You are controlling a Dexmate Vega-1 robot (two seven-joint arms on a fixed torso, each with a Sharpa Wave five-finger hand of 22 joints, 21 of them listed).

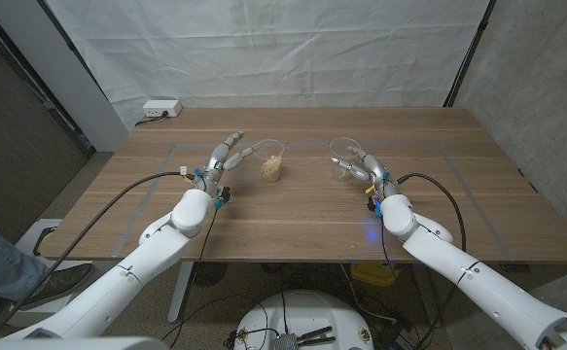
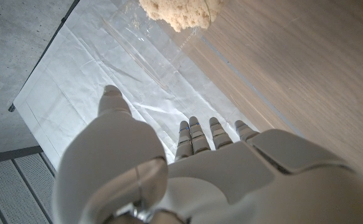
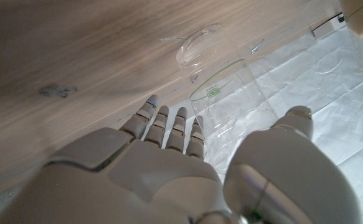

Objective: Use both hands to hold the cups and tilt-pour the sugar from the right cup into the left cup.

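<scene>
The left cup [image 1: 272, 161] is clear plastic and stands upright mid-table with a heap of tan sugar [image 2: 181, 14] in it. My left hand [image 1: 220, 160] is just to its left, fingers spread and reaching toward it, apart from its wall. In the left wrist view the left hand [image 2: 187, 168] is open with the cup ahead of the fingertips. The right cup [image 1: 342, 156] is clear and looks empty. My right hand [image 1: 366, 173] is at its right side. In the right wrist view that cup [image 3: 228, 93] stands between thumb and fingers of the open right hand [image 3: 169, 168], a small gap showing.
A white power strip [image 1: 161, 109] lies at the table's back left edge. Faint tape lines [image 1: 166, 156] mark a rectangle on the wood. A person's leg and shoe [image 1: 1, 262] show beside the table at left. A white sheet hangs behind.
</scene>
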